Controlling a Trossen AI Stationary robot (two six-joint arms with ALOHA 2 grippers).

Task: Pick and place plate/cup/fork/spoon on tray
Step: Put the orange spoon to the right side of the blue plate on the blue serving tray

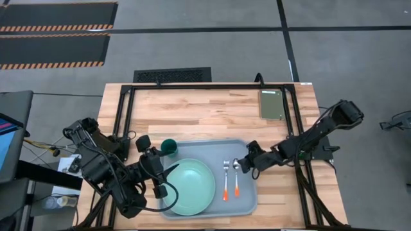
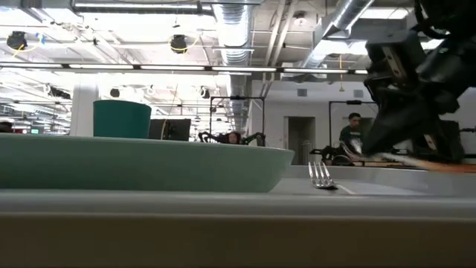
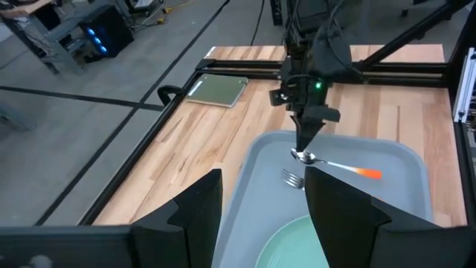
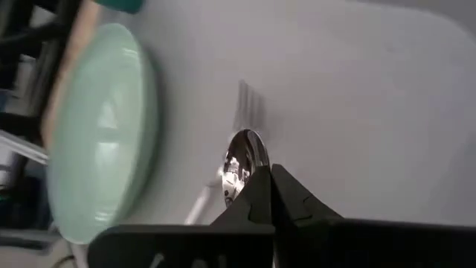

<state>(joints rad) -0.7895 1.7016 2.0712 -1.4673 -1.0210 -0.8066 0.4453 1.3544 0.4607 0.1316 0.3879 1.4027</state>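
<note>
The pale grey-blue tray (image 1: 247,204) lies mid-table near the front edge. On it lie the mint-green plate (image 1: 189,186) at left, the fork (image 1: 226,179), and to the fork's right the spoon (image 1: 236,179), both with orange handles toward the near edge. The dark teal cup (image 1: 169,146) stands at the tray's far left corner. My right gripper (image 1: 246,165) is shut at the spoon's bowl end. My left gripper (image 1: 159,179) is open and empty beside the plate's left rim; the plate's rim (image 3: 297,246) shows between its fingers. My right gripper pinches the spoon between its shut fingertips (image 4: 260,186), where the bowl (image 4: 242,160) meets the neck. The fingers slant down from the table's right side and lie across the spoon. The handle (image 3: 368,173) points toward the near edge, low over the tray; whether it rests there I cannot tell.
A flat olive-green block (image 1: 271,104) lies at the table's far right. Black frame rails (image 1: 125,109) run along the far, left and right sides of the wooden table. People and equipment show in the room behind, in the low view.
</note>
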